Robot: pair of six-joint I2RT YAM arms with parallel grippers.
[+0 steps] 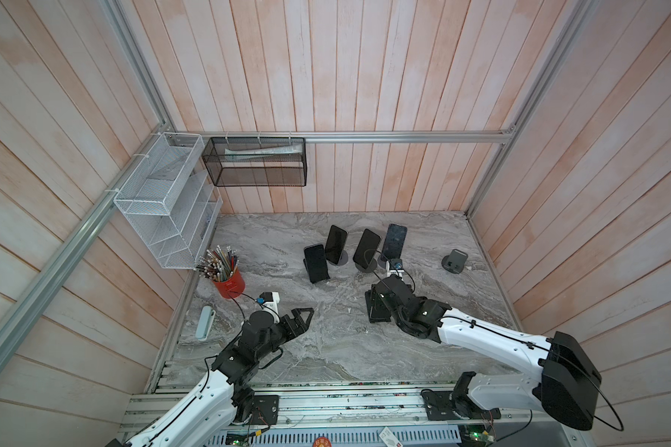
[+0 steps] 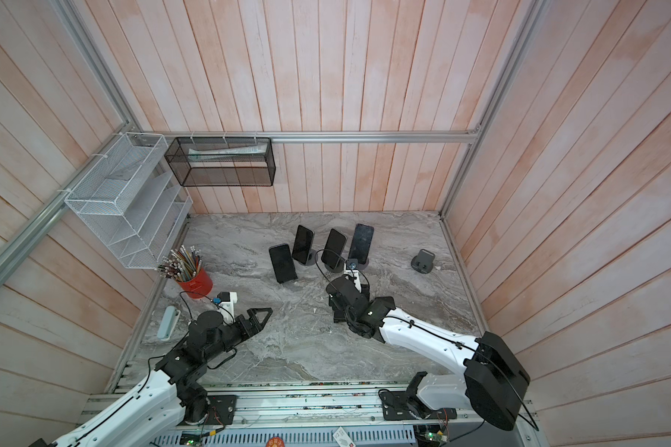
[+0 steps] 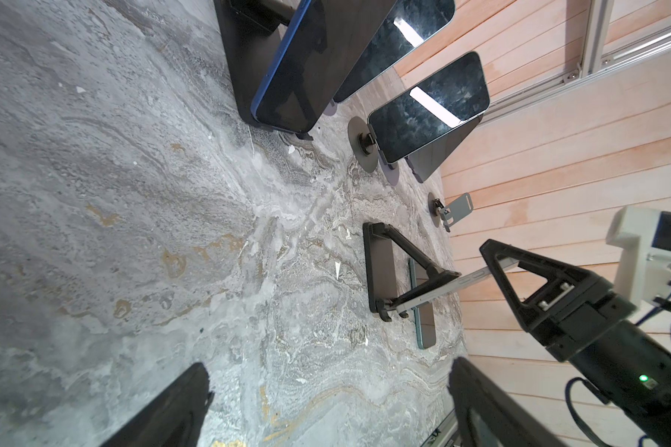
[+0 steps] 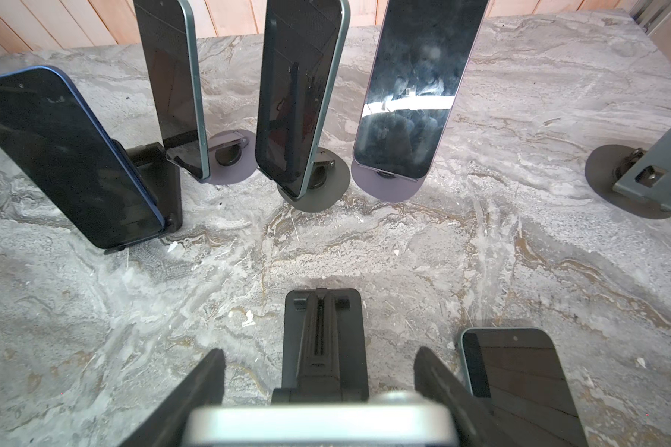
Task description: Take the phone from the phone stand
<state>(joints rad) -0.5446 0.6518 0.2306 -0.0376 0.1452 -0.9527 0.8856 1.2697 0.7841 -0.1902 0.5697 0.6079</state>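
I am after the phone (image 3: 465, 281) leaning on the black stand (image 3: 380, 267) near the middle of the bench (image 3: 132, 193). Its foot sits in the stand's lip and its silver rim points up toward the right tool (image 4: 318, 352). That tool straddles the phone's top end, one finger on each long edge. The right wrist view shows no gap on either side, so I read it as pinching the phone, though I cannot say how firmly. The left tool (image 1: 301, 317) hangs spread wide over bare bench, holding nothing. I judge the phone to be a stiff, fairly dense slab. It will not flex, but the metal rim and glass face look slick, and the glass would not survive a drop onto the hard bench. The long edges near the top are the right place to hold. The face and back give nothing to bite on, and the lower part is boxed in by the lip. I expect the lift should run up along the phone's lean so the foot clears the lip. The stand looks light and hinged, and it could tip or drag along if the phone catches. A second phone (image 4: 520, 375) lies flat just beside the stand, so I would keep any swing away from it.
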